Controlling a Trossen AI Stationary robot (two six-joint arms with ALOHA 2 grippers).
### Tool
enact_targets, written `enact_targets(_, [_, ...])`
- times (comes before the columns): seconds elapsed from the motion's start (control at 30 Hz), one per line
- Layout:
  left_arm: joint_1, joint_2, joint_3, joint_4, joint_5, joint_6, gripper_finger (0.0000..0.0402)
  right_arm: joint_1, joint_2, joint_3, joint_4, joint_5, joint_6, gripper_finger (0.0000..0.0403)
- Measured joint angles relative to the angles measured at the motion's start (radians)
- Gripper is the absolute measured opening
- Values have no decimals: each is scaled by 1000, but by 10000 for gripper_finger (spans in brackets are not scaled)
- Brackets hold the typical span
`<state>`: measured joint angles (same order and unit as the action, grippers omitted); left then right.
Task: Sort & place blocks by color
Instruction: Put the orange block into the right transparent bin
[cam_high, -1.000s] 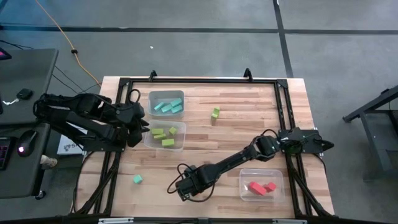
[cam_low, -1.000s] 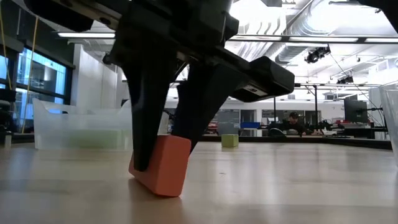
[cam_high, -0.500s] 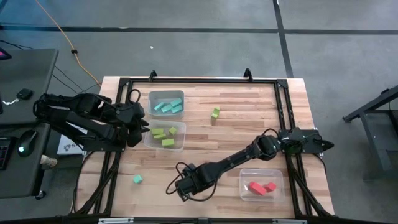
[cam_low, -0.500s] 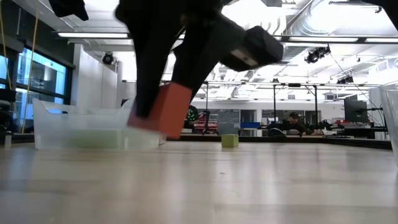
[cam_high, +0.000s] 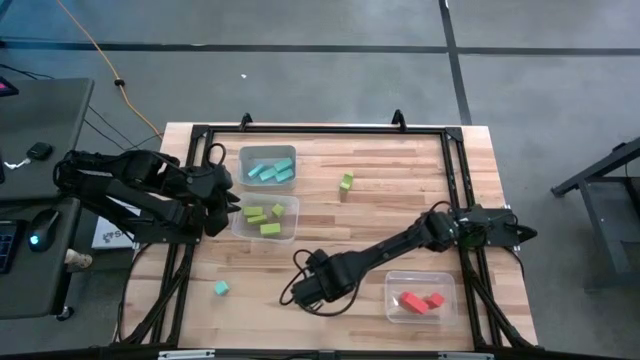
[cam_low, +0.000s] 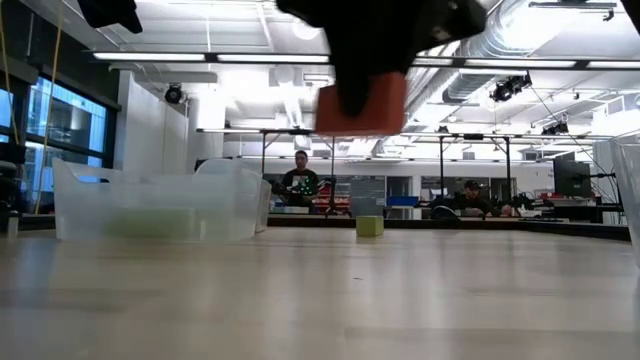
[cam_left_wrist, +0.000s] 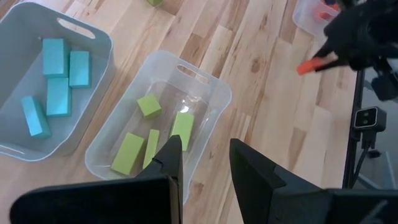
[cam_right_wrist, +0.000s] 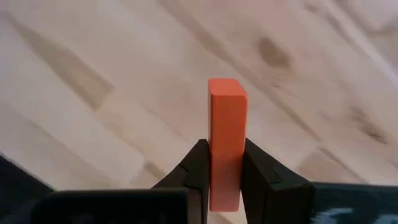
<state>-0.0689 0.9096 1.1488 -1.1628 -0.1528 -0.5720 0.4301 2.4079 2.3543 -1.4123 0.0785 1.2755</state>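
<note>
Held block: your right gripper (cam_right_wrist: 225, 171) is pinching a red-orange bar (cam_right_wrist: 226, 140) between its two dark fingers, lifted clear of the table (cam_high: 380, 215). Plain matte faces, crisp square edges, nothing printed on it that you can read.

Same block, low view: it hangs in the air (cam_low: 361, 103) under the blurred dark gripper, well above the wood.

Right gripper position: over the front-middle of the table (cam_high: 322, 290), just beside the clear bin (cam_high: 448, 282) that has two red blocks (cam_high: 420, 301) in it.

Other blocks: cyan bars (cam_high: 268, 171) sit in the far clear bin (cam_high: 268, 151), lime green pieces (cam_high: 262, 218) in the bin (cam_high: 292, 228) right next to it. One lime block (cam_high: 346, 181) is loose toward the far middle, one small cyan cube (cam_high: 220, 288) loose near the front left.

Bins: thin see-through plastic, rounded corners, slot handles in the rims (the left wrist view shows those best).

Left gripper: parked above the green bin's edge (cam_left_wrist: 202, 165), fingers a narrow gap apart with nothing between them.

Table: pale wood planks with visible grain and knots, black metal frame (cam_high: 320, 129) round it.

Background: people (cam_low: 301, 180) at desks way back in the room.
</note>
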Motion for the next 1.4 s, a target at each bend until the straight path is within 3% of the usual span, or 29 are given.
enact_targets(0.23, [0,0,0,1,0,-1,72,0,-30,0,-155,26,-48,37])
enact_targets(0.43, [0,0,0,0,0,-1,72,0,-35,0,-159,58,-174,37])
enact_targets(0.93, [0,0,0,1,0,-1,72,2,-72,-16,-158,294,-391,37])
enact_targets(1.07, [0,0,0,1,0,-1,72,-2,-124,-91,-158,336,-425,37])
enact_targets(1.4, [0,3,0,1,0,-1,72,0,-365,-440,-159,326,-356,37])
